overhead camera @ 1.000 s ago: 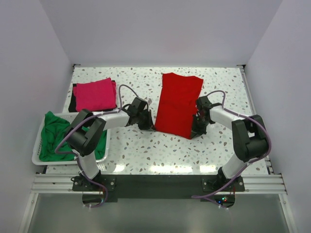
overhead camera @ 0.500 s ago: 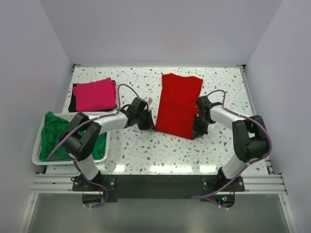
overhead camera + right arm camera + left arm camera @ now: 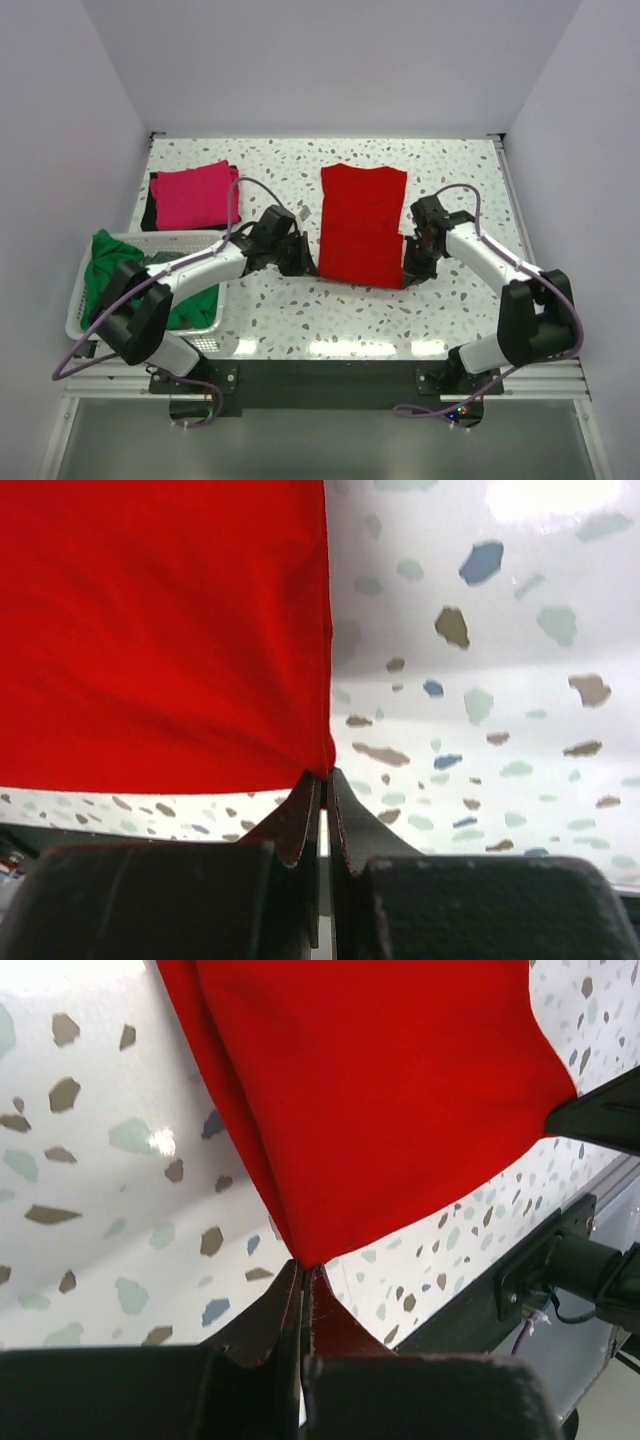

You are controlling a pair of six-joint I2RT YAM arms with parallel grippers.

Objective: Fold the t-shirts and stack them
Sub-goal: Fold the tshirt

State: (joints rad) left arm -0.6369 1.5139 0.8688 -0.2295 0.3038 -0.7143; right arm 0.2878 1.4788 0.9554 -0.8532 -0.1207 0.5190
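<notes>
Speckled white bench inside pale walls, both arms reaching low inward, left gripper and right gripper pinching near corners of the red t-shirt

Links: we see white tubes on the left arm and right arm.
Joints: black housings.
Wiring: we see purple cables.
Jaws: black, tapering, on the left gripper.

The red t-shirt has been dragged left, slightly nearer.
</notes>
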